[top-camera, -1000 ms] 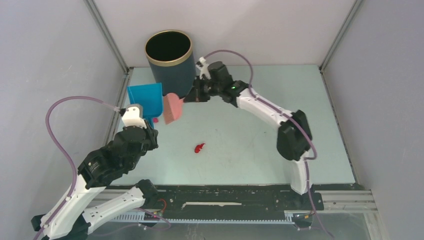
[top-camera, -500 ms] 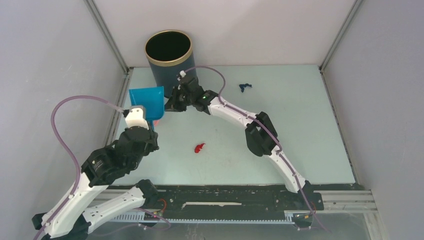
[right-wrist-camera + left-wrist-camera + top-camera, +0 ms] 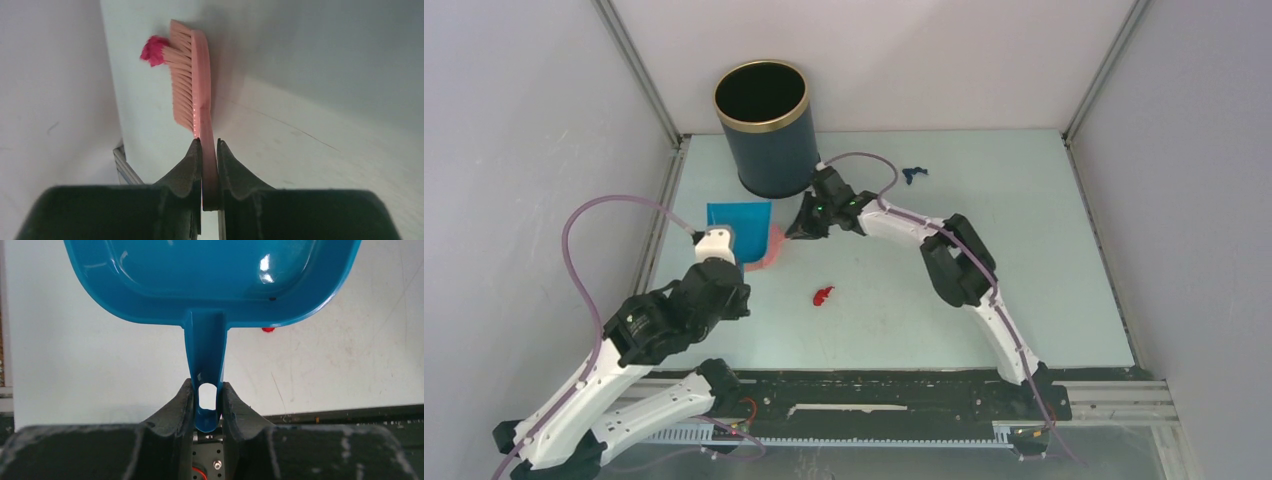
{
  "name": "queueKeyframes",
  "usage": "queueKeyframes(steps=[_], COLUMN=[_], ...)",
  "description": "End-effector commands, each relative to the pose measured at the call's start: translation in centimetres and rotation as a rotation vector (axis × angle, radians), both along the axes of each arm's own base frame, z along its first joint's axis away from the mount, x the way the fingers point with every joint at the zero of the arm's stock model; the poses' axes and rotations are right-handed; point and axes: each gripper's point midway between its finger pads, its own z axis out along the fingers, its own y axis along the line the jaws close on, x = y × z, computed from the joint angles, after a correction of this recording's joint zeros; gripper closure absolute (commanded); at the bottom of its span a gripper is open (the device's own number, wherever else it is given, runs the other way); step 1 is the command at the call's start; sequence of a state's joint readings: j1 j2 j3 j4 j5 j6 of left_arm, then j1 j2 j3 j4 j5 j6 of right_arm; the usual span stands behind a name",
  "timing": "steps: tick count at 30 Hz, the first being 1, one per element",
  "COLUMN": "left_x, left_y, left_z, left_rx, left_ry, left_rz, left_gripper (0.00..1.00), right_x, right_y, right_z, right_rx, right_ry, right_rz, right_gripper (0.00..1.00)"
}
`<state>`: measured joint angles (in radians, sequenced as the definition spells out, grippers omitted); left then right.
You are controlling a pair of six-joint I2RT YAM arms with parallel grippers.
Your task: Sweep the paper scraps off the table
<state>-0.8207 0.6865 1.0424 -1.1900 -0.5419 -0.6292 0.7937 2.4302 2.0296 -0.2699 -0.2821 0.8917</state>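
Note:
My left gripper (image 3: 724, 258) is shut on the handle (image 3: 206, 355) of the blue dustpan (image 3: 739, 222), which is at the table's left side; its jaws (image 3: 206, 400) pinch the handle end. My right gripper (image 3: 807, 224) is shut on the handle of the pink brush (image 3: 192, 85). The brush head (image 3: 769, 250) lies just right of the dustpan. A pink-red scrap (image 3: 154, 51) touches the bristle tips. A red scrap (image 3: 824, 295) lies mid-table, apart from the brush. A dark blue scrap (image 3: 913, 174) lies at the back. A red bit (image 3: 268, 330) peeks past the dustpan's rim.
A tall dark blue bin (image 3: 762, 125) with a gold rim stands at the back left, just behind the dustpan and the right gripper. The pale green table (image 3: 984, 270) is edged by grey rails and white walls. The arm bases sit on the near rail.
The right arm swung the brush from beside the bin down to the dustpan's right edge. The left arm shifted the dustpan nearer and rightward. The dark blue scrap came into view.

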Motion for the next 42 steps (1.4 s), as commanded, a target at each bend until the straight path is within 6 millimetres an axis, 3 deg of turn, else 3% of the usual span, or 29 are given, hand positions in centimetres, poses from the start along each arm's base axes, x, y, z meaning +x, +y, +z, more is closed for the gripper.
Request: queueKeyframes(steps=[1, 3, 4, 8, 13, 15, 19, 22, 25, 28, 32, 36, 42], left_x=[-2.2, -3.0, -3.6, -5.8, -8.5, -9.2, -10.9, -12.3, -12.5, -12.2, -12.1, -12.0, -11.7], left_y=[-0.1, 0.0, -0.1, -0.8, -1.6, -1.7, -1.9, -2.1, -1.7, -1.6, -1.5, -1.7, -2.3], left_z=[-1.9, -2.8, -3.3, -5.5, -8.5, -9.1, -9.9, -10.5, -11.0, -11.3, -11.9, -12.6, -13.6], left_rx=[-0.050, -0.044, -0.043, -0.044, -0.041, -0.035, -0.029, -0.020, 0.027, 0.060, 0.133, 0.208, 0.258], left_ry=[0.091, 0.136, 0.167, 0.293, 0.447, 0.485, 0.565, 0.643, 0.675, 0.684, 0.728, 0.785, 0.827], left_rz=[-0.027, -0.034, -0.046, -0.123, -0.228, -0.259, -0.325, -0.380, -0.394, -0.386, -0.397, -0.426, -0.446], left_gripper=[1.00, 1.00, 1.00, 1.00, 1.00, 1.00, 1.00, 1.00, 1.00, 1.00, 1.00, 1.00, 1.00], right_x=[1.3, 0.6, 0.4, -0.6, -2.0, -2.2, -2.7, -2.8, -3.9, -5.9, -5.4, -4.8, -6.2], right_y=[-6.9, -10.2, -11.9, -19.4, -28.3, -30.8, -32.9, -32.6, -30.6, -28.0, -26.3, -23.7, -20.1], right_z=[2.7, 2.0, 3.0, 2.8, 2.2, 2.8, 5.8, 8.9, 11.5, 12.9, 13.3, 14.4, 11.9], right_rx=[-0.101, -0.133, -0.133, -0.265, -0.391, -0.378, -0.301, -0.300, -0.406, -0.492, -0.659, -0.662, -0.640], right_ry=[-0.110, -0.092, -0.112, -0.166, -0.112, -0.112, -0.171, -0.330, -0.519, -0.668, -0.744, -0.741, -0.699], right_rz=[-0.071, -0.087, -0.098, -0.115, -0.157, -0.182, -0.145, -0.055, 0.121, 0.397, 0.499, 0.550, 0.645], right_gripper=[1.00, 1.00, 1.00, 1.00, 1.00, 1.00, 1.00, 1.00, 1.00, 1.00, 1.00, 1.00, 1.00])
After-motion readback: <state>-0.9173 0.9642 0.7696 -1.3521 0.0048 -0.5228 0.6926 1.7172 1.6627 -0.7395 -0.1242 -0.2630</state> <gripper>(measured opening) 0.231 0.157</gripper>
